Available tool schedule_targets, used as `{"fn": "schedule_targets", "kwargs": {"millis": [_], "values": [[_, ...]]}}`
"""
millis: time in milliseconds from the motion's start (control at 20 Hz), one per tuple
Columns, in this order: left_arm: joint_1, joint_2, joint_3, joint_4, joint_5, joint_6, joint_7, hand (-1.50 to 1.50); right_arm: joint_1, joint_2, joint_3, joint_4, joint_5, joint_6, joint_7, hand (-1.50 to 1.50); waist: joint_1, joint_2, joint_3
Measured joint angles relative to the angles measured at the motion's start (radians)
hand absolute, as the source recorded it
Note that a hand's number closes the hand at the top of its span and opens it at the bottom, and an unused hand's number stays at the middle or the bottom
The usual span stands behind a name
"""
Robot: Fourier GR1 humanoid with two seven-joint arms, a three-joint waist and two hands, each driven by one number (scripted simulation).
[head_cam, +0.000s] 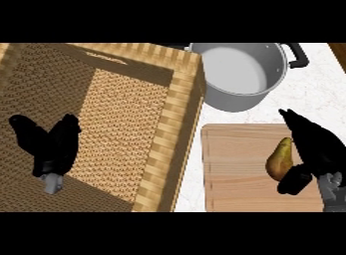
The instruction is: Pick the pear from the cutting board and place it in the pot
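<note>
A yellow-brown pear [279,158] lies on the wooden cutting board [234,164] at the lower right. My right hand [319,149] is right beside the pear on its right, fingers straight and pointing away from me, thumb [293,180] below the fruit; the hand is open and not closed round it. The steel pot [243,74] with black handles stands beyond the board, its inside showing nothing. My left hand [52,144] rests open at the left, over the wicker basket.
A large wicker basket with a wooden rim [177,129] fills the left half of the view, its right wall close to the cutting board and the pot. White marble counter [319,94] shows right of the pot.
</note>
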Motion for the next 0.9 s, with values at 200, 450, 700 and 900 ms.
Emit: {"fn": "schedule_targets", "kwargs": {"millis": [200,450,700,900], "values": [[-0.012,-0.007,0.015,0.013,-0.005,-0.011,-0.005,0.00,-0.014,0.033,-0.005,0.065,0.041,0.015,-0.008,-1.50,0.000,0.000,0.000],[-0.013,-0.010,0.035,0.016,-0.008,-0.025,0.005,0.00,-0.023,0.071,-0.003,0.158,0.100,0.031,-0.047,-1.50,0.000,0.000,0.000],[-0.001,-0.022,0.039,-0.007,-0.024,-0.035,0.030,0.00,-0.036,0.097,-0.008,0.251,0.149,0.053,-0.063,-1.50,0.001,0.000,0.000],[-0.006,-0.045,0.034,-0.009,-0.047,-0.039,0.044,0.00,-0.023,0.113,-0.008,0.286,0.184,0.069,-0.071,-1.50,-0.001,0.000,0.000]]}}
